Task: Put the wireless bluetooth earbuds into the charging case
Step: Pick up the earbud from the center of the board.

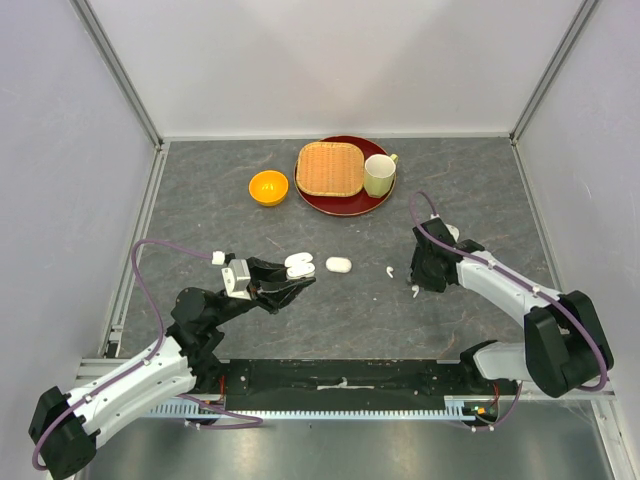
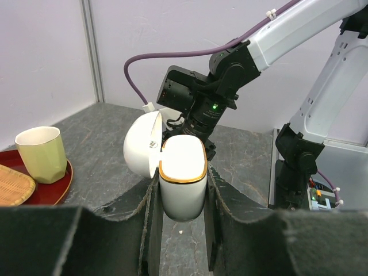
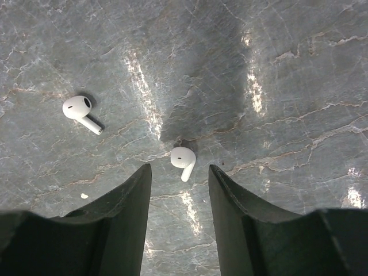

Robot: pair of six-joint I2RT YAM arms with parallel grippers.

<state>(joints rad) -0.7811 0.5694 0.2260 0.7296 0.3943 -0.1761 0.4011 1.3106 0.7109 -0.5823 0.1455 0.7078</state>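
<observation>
My left gripper (image 1: 290, 283) is shut on an open white charging case (image 1: 298, 264). In the left wrist view the case (image 2: 183, 172) has a gold rim, and its lid (image 2: 141, 150) is swung open to the left. The glare hides its inside. Two white earbuds lie on the grey table: one (image 1: 390, 271) further left, one (image 1: 415, 291) by my right gripper (image 1: 422, 280). In the right wrist view the gripper (image 3: 179, 169) is open and low over the table. One earbud (image 3: 183, 161) lies just ahead between the fingertips, untouched. The other (image 3: 80, 110) lies up-left. No other earbuds are in view.
A second, closed white case (image 1: 338, 265) lies right of the held one. At the back stand an orange bowl (image 1: 268, 187) and a red tray (image 1: 348, 206) bearing a woven basket (image 1: 330, 168) and a pale cup (image 1: 378, 175). The enclosure walls ring the table.
</observation>
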